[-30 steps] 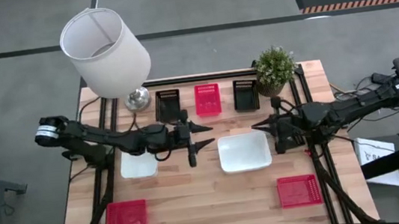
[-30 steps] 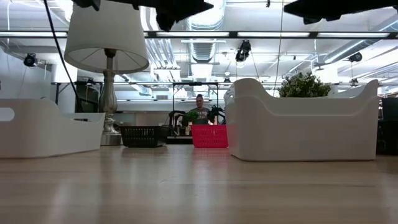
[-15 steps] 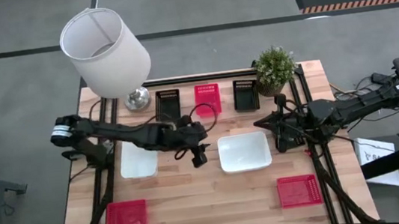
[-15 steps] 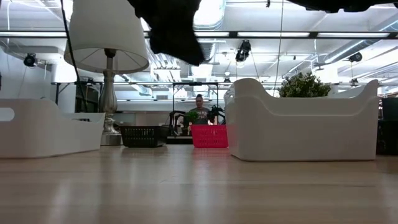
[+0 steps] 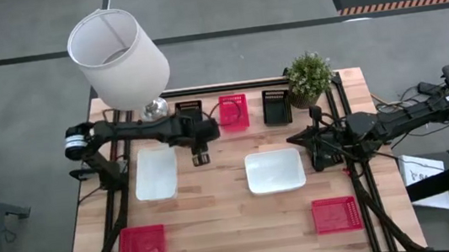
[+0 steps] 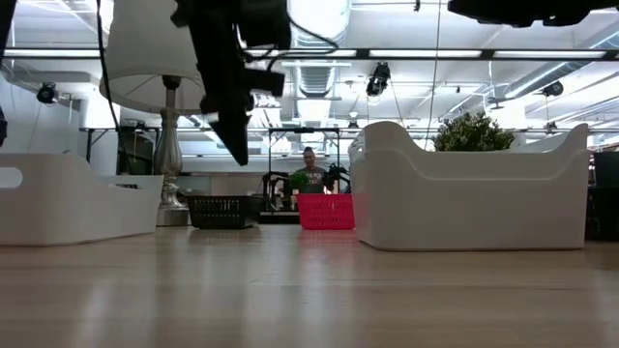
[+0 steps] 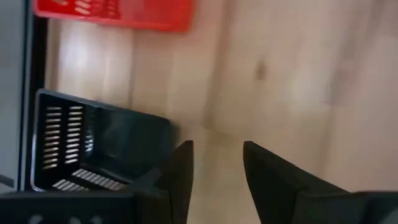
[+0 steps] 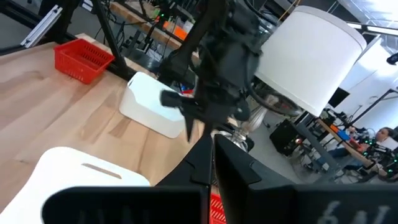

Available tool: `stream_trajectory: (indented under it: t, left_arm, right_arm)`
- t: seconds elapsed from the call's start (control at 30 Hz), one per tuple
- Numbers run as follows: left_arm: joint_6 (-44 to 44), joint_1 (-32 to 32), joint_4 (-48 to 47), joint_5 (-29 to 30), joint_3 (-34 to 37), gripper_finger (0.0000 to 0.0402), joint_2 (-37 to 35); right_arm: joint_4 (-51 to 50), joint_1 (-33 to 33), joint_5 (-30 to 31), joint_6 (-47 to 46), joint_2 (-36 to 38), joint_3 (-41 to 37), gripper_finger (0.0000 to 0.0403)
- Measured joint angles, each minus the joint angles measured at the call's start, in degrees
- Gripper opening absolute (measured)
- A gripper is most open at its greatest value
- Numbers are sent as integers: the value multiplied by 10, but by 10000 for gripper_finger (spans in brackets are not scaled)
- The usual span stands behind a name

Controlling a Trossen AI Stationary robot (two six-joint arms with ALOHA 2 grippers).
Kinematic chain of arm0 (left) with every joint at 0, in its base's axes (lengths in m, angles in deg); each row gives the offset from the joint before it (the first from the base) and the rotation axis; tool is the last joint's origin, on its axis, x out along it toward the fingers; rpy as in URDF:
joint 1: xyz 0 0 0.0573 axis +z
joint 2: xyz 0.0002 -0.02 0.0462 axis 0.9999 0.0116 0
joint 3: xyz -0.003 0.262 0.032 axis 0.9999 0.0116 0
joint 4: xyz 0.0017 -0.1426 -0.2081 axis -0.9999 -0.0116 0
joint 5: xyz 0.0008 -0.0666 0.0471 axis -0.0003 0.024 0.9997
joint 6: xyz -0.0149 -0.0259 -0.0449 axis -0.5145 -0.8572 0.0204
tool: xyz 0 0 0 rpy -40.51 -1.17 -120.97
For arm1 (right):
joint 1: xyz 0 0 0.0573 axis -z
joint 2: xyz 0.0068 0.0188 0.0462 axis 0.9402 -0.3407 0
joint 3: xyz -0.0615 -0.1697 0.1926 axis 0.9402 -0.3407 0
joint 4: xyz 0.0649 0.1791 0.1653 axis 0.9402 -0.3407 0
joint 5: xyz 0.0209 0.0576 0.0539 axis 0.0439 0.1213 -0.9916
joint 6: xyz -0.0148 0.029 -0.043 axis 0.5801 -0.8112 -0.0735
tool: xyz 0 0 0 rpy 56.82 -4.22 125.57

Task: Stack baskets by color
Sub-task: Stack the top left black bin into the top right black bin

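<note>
Wooden desk (image 5: 217, 212) under the overhead camera, baskets spread out: two black baskets (image 5: 188, 113) (image 5: 276, 106) flank a red basket (image 5: 234, 110) at the back, two white baskets (image 5: 155, 173) (image 5: 275, 171) sit mid-desk, two red ones (image 5: 142, 243) (image 5: 336, 214) up front. Left gripper (image 5: 202, 156) hangs above the left black basket's near edge, fingers (image 7: 180, 171) parted and empty. Right gripper (image 5: 291, 139) waits beside the right white basket, fingers pressed together

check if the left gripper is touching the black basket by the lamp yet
Apart. The left wrist view shows the left gripper with open fingers over bare wood, the black basket off to one side; the low view shows it well above the table.
</note>
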Motion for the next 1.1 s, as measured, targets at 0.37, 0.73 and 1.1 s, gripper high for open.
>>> stream_trajectory:
  t: [0.37, 0.73, 1.1]
  left_arm:
    - [57, 51, 37, 1, 24, 118, 0]
    - [99, 64, 131, 51, 96, 219, 0]
    - [123, 72, 197, 46, 143, 226, 5]
  right_arm:
    - [-16, 0, 0, -10, 0, 0, 9]
    - [-24, 0, 0, -17, -1, 0, 9]
    - [-28, 0, 0, -17, -1, 0, 9]
